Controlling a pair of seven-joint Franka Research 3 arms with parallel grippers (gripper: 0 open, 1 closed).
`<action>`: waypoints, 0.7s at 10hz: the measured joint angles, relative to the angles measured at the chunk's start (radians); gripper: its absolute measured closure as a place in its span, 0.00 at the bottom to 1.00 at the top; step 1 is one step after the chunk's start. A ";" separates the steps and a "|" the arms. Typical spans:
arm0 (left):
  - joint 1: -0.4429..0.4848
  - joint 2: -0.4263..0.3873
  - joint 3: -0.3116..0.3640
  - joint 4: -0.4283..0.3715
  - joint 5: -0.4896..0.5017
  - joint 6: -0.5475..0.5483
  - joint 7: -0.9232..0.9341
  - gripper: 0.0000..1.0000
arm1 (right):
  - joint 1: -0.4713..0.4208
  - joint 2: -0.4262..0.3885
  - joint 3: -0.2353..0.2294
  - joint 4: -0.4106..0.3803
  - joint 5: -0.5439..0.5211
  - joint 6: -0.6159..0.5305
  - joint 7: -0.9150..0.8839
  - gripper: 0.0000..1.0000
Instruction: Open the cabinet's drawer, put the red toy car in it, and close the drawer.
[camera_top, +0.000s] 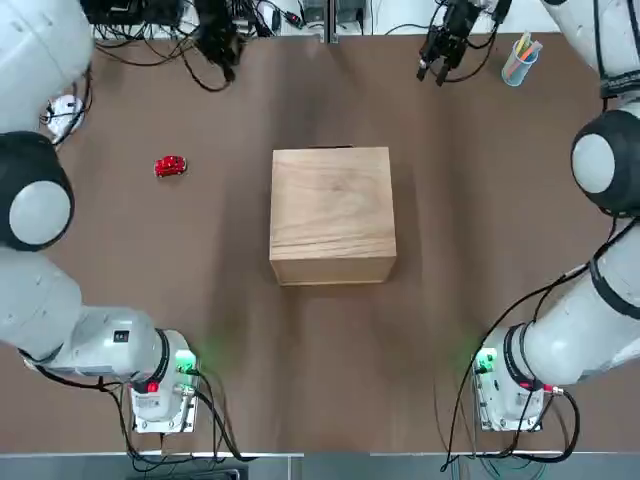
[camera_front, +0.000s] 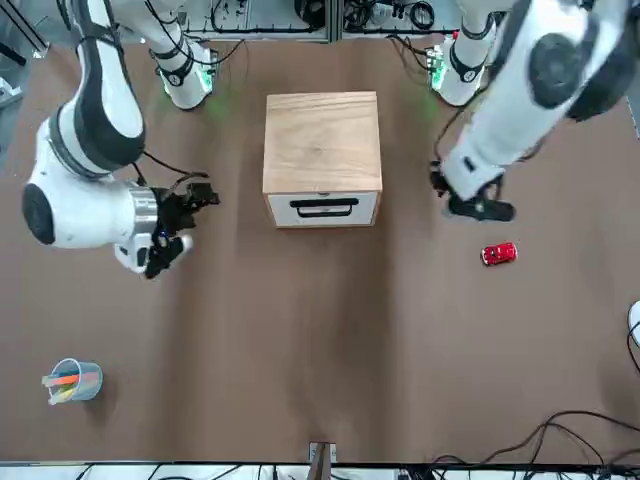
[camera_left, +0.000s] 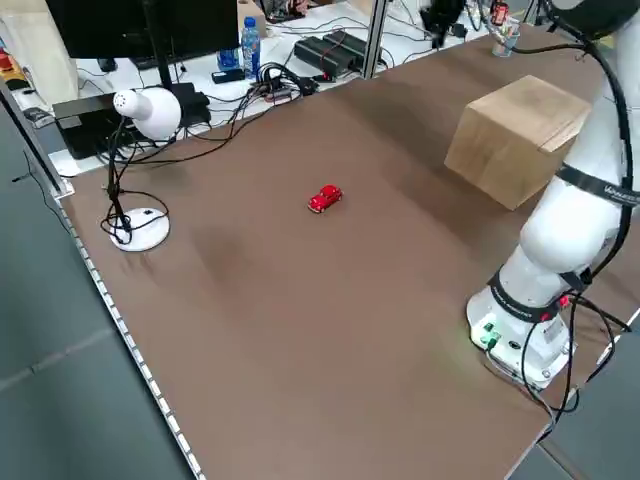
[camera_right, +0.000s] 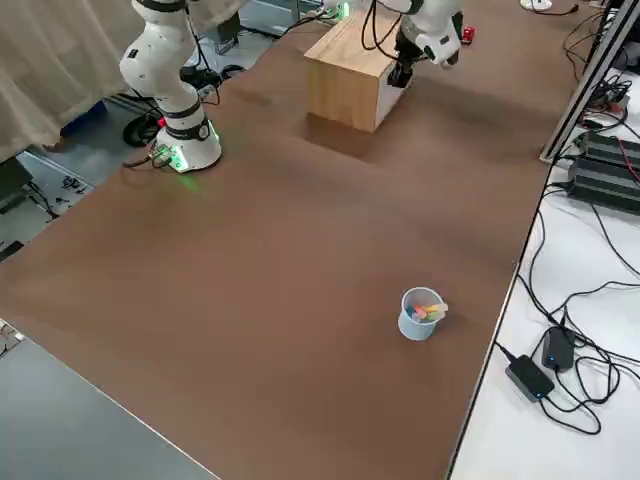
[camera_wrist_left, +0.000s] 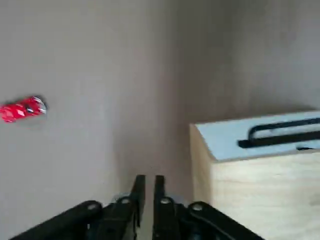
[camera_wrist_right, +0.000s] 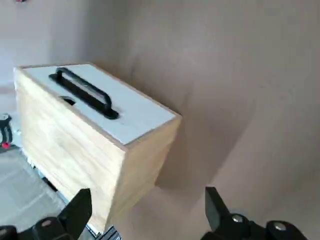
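Note:
The cabinet (camera_top: 332, 215) stands mid-table, a light wooden box. Its drawer (camera_front: 322, 209) is closed, the dark handle (camera_front: 323, 208) facing away from the arm bases. The red toy car (camera_top: 170, 166) sits on the bare table to the cabinet's left, also visible from across the table (camera_front: 499, 254). My left gripper (camera_top: 225, 55) hovers beyond the car near the far edge, fingers shut on nothing (camera_wrist_left: 149, 178). My right gripper (camera_top: 440, 62) hangs at the far right of the cabinet, open and empty (camera_wrist_right: 147, 194), facing the drawer front (camera_wrist_right: 100, 107).
A cup of coloured pens (camera_top: 520, 58) stands at the far right corner. A desk lamp's white base (camera_top: 62, 108) lies at the left edge. Cables (camera_top: 150, 40) run along the far edge, and the lamp (camera_left: 140, 110) stands on the table's left side.

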 joint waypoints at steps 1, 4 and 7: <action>-0.030 0.043 -0.023 -0.001 0.000 0.001 -0.058 0.90 | 0.007 0.040 0.000 0.016 0.041 0.002 -0.086 0.00; -0.089 0.141 -0.027 0.000 0.000 0.020 -0.125 0.99 | 0.016 0.190 0.002 0.073 0.197 0.010 -0.313 0.00; -0.149 0.208 -0.027 0.000 0.014 0.090 -0.218 0.99 | 0.037 0.267 0.005 0.087 0.359 0.032 -0.449 0.00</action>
